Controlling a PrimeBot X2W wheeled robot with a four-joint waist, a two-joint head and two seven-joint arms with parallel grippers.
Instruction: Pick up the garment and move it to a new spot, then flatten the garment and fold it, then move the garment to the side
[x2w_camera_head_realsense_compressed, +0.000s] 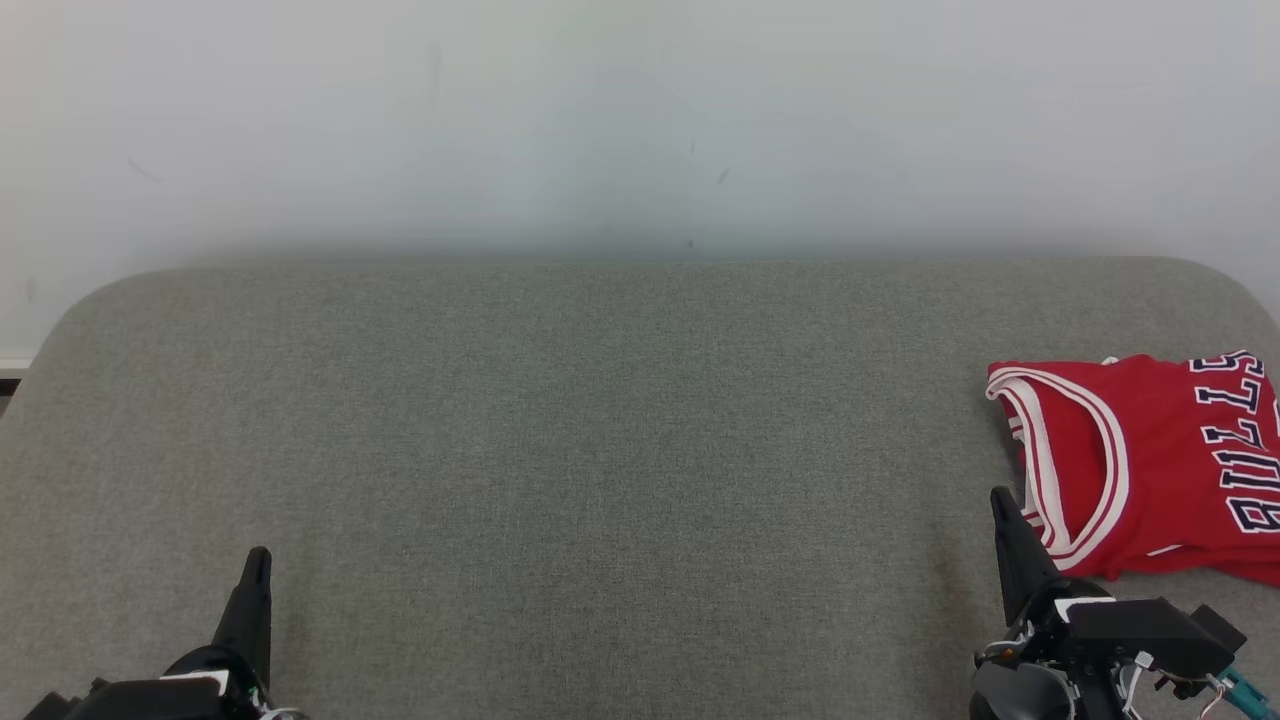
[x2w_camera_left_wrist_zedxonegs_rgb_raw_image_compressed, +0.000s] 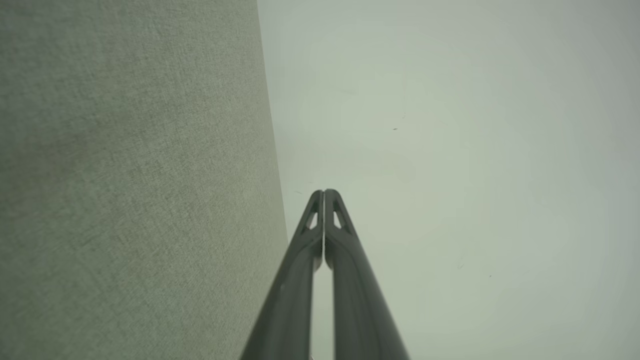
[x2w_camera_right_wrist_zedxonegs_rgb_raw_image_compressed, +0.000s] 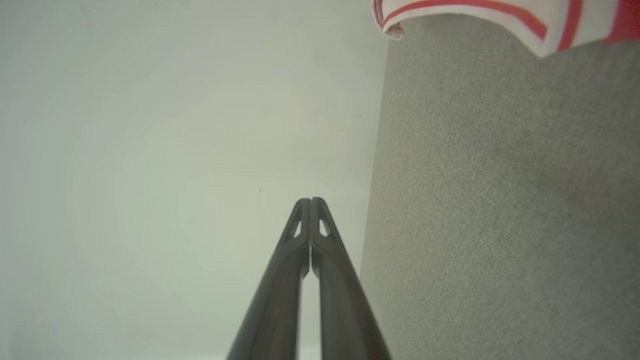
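At the lower left of the head view the left gripper (x2w_camera_head_realsense_compressed: 258, 558) rises from the bottom edge as one dark point, holding nothing. In the left wrist view its fingers (x2w_camera_left_wrist_zedxonegs_rgb_raw_image_compressed: 345, 260) are pressed together from the tips down, with a thin slit lower between them. There the tips sit against the pale wall (x2w_camera_left_wrist_zedxonegs_rgb_raw_image_compressed: 450, 150), with the grey fabric-covered surface (x2w_camera_left_wrist_zedxonegs_rgb_raw_image_compressed: 125, 175) taking up the left side of that frame. In the head view that surface (x2w_camera_head_realsense_compressed: 600, 450), with rounded far corners, runs across the whole middle and lower frame, and the wall (x2w_camera_head_realsense_compressed: 640, 120) stands behind it across the top. At the lower right the right gripper (x2w_camera_head_realsense_compressed: 998, 498) points up the frame, its tip just beside the white-and-red trimmed opening of the red Bulls jersey (x2w_camera_head_realsense_compressed: 1150, 470). The right wrist view shows its fingers (x2w_camera_right_wrist_zedxonegs_rgb_raw_image_compressed: 330, 270) also pressed together on nothing, and the tips there are well apart from the trim. The jersey lies folded on the surface at the far right of the head view, running off the right edge. Its navy and white lettering is turned sideways along that edge. In the right wrist view only its trimmed edge (x2w_camera_right_wrist_zedxonegs_rgb_raw_image_compressed: 550, 37) shows, at the upper right.
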